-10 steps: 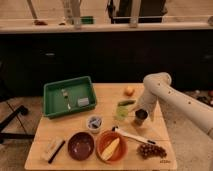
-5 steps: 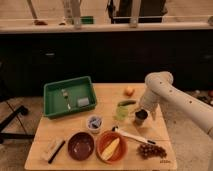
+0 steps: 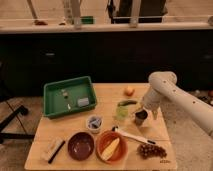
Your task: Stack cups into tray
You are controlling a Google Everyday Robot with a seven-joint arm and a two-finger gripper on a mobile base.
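The green tray (image 3: 52,107) sits at the table's back left with a few small items inside. The light green cup (image 3: 121,111) stands near the table's middle right. The dark grey metallic cup (image 3: 140,118) stands just right of it. My gripper (image 3: 142,111) is at the end of the white arm, right above the dark cup and down at its rim. The arm comes in from the right.
A brown bowl (image 3: 81,146) and an orange bowl (image 3: 111,147) with a yellow item sit at the front. A small blue-grey cup-like container (image 3: 94,122), a white spoon (image 3: 131,134), grapes (image 3: 151,150), an orange fruit (image 3: 129,91), a green vegetable (image 3: 127,102) and a brush (image 3: 52,149) lie around.
The arm has shifted slightly, with the gripper staying at about the same height over the dark cup. The objects on the table have not moved.
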